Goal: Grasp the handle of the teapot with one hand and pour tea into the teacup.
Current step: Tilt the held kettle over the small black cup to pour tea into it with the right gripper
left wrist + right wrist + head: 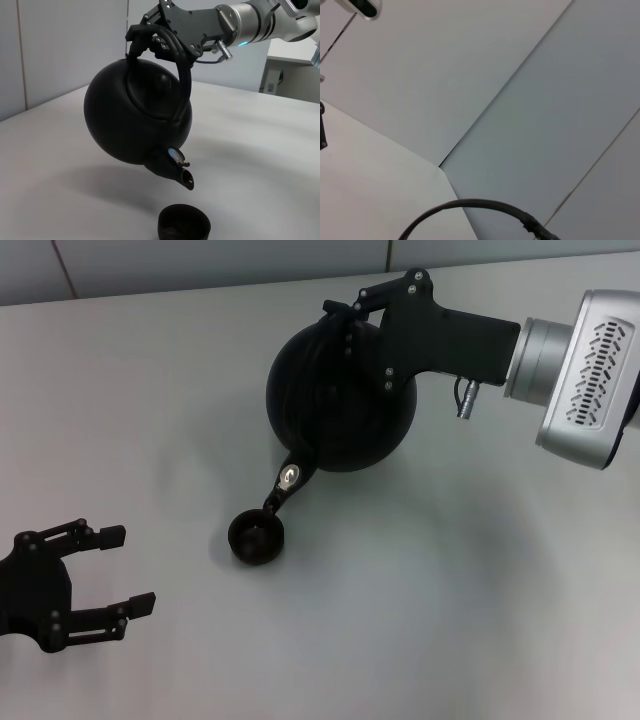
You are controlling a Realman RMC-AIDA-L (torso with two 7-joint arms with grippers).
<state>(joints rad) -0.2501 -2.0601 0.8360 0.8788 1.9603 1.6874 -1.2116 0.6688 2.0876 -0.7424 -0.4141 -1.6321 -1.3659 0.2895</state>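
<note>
My right gripper is shut on the arched black handle of the round matte-black teapot and holds it in the air, tilted with the spout pointing down. The spout tip hangs just above the small black teacup, which stands on the table. In the left wrist view the teapot is tipped forward, its spout over the teacup, with the right gripper on the handle. My left gripper is open and empty at the near left. No liquid stream is visible.
The pale grey table runs back to a light wall. The right wrist view shows only wall panels, a table corner and the teapot's black handle.
</note>
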